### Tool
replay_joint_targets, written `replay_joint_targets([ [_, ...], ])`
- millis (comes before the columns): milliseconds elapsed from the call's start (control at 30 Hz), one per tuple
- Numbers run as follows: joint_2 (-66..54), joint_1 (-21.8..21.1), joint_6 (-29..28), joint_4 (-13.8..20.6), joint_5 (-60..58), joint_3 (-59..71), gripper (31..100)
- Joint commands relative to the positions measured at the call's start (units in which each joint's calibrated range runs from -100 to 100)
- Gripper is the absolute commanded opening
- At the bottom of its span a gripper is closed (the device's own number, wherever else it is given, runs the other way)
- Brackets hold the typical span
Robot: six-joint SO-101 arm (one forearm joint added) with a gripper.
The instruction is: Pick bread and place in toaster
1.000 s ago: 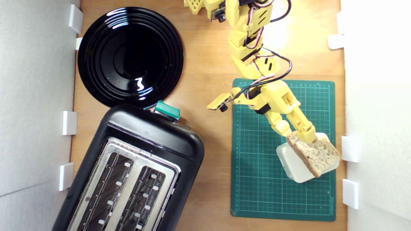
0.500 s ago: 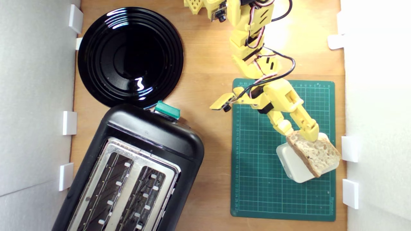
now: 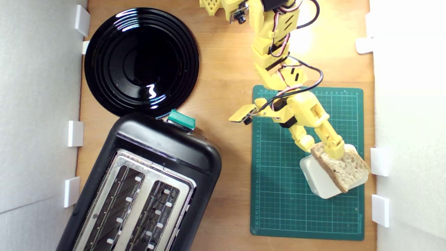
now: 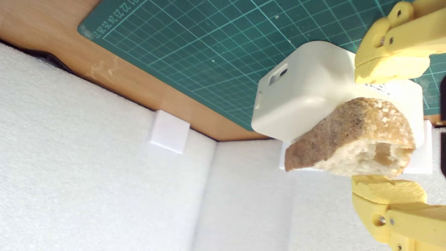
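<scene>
Gripper [image 4: 388, 127] jaws open, straddling bread [image 4: 352, 137] atop white box [image 4: 303, 90], not yet clamped. Close gently w/ pads centred on crust, avoid nudging box.

Open wood between cutting mat and toaster

Relative to the toaster [image 3: 139, 184]: bare wooden tabletop [image 3: 233, 195] lies open on the exterior view's right, up to the green cutting mat [image 3: 278, 195]. The black plate [image 3: 141, 61] crowds the lever end. White foam walls [image 3: 35, 104] close the far side. Both slots are unobstructed from above.
</scene>
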Motion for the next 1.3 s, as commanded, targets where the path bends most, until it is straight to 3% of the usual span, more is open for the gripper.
replay_joint_targets([
  [0, -1.08, -1.0, 0.36, -0.68, 0.31, -2.43, 88.4],
  [267, -1.08, -0.92, 0.36, -0.5, 0.48, -2.52, 87.4],
  [433, -1.08, -0.76, 0.25, -0.23, 0.48, -2.52, 77.4],
  [900, -1.08, -0.68, -0.01, -0.05, 0.48, -2.43, 62.6],
  [1267, -3.08, -0.6, -0.06, -0.5, 3.98, -2.25, 59.8],
])
